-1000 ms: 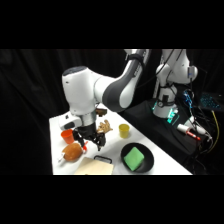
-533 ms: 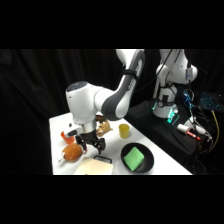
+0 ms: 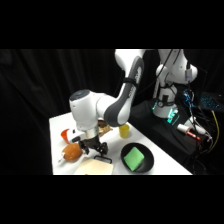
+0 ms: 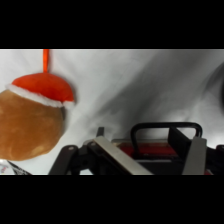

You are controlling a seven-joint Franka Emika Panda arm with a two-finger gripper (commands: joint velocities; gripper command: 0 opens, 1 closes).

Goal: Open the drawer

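The drawer (image 3: 94, 168) sits at the table's front edge, its light tan top showing. Its thin black bar handle (image 3: 103, 159) faces the back of the table. My gripper (image 3: 95, 148) hangs low, just above and behind the handle. In the wrist view the handle (image 4: 165, 127) arches across close to the fingertips, with my gripper (image 4: 159, 156) open around it. One finger (image 4: 120, 156) slants in from the left and the other stands at the right, level with the handle's right end. I cannot tell whether either finger touches the bar.
A brown plush toy with a red hat (image 3: 71, 152) (image 4: 32, 117) lies right beside the gripper. A round black plate with a green sponge (image 3: 134, 159) is to the right, a yellow cup (image 3: 124, 131) behind it. The table edge (image 3: 55, 165) is close.
The arm has come down, bringing the gripper closer to the drawer's handle.
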